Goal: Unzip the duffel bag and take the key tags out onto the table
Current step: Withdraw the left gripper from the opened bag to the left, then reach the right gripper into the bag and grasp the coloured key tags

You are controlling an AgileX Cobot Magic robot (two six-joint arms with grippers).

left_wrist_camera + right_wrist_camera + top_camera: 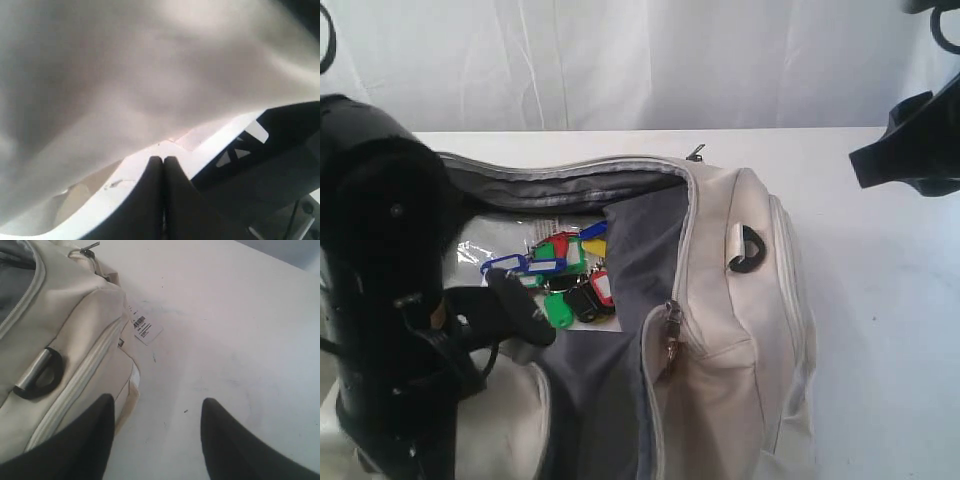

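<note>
1. duffel bag [740, 300]: it lies on the white surface [880, 300] with the main zip open and the grey lining [640, 250] exposed. a dark zipper pull [672, 340] hangs at the near end of the opening. a black d-ring [748, 250] sits on the cream side panel.

2. key tags [565, 275]: they are inside the open bag, a bunch of blue, green, red, yellow and black pieces. they rest on a clear plastic sheet [480, 245] against the lining. every tag i can see is within the opening.

3. left hand [162, 161]: closed, with the two fingers pressed flat together. my left wrist view shows cream fabric filling the picture beyond the tips, and i cannot tell whether anything is pinched. in the exterior view this hand is down at the bag's near cream fabric, well away from the tags.

4. right hand [158, 402]: open, fingers well apart, gripping nothing. it hangs over bare surface just beside the bag's side panel. a white hang tag [145, 327] lies on the surface next to the bag.
</note>
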